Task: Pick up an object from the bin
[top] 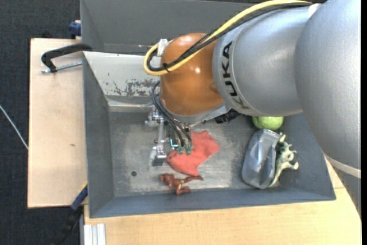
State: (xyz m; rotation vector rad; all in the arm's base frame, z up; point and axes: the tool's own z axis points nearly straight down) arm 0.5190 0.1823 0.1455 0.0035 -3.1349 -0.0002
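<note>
The gripper (164,149) hangs low in the bin (123,152) — open or clenched, I cannot tell — above a small brown figure (179,182) and against the left edge of a red floppy piece (198,155); a grey pouch (259,160) lies well apart, right.

The grey bin (123,146) has a red floppy thing (198,155) in the middle and a little brown toy (180,182) right beside it. A green ball (268,122), grey pouch (259,160) and pale toy animal (285,159) lie at the right.
</note>
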